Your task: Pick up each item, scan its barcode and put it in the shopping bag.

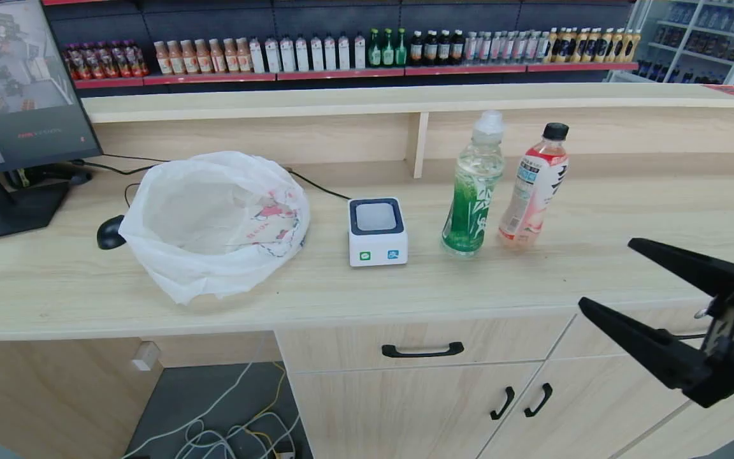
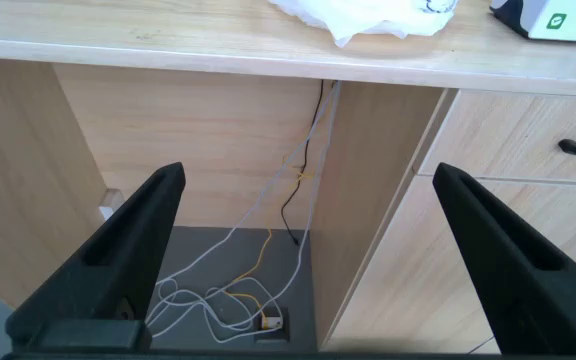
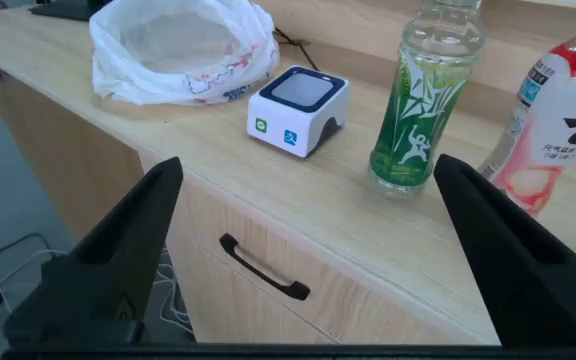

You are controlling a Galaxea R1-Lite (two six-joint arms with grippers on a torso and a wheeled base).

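A monitor (image 1: 16, 95) and mouse (image 1: 110, 233) sit on the counter (image 1: 532, 280) — bottle-lined shelf (image 1: 341, 74) behind.

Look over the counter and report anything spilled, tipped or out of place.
Nothing stands out. The green bottle and the pink bottle stand upright and capped, side by side on the counter. The scanner sits flat between them and the shopping bag, whose mouth is open. No spill shows.

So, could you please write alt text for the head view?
A wooden counter holds, left to right, a white plastic shopping bag, a white cube scanner, a clear green bottle and a pink bottle; the black right gripper hangs open.
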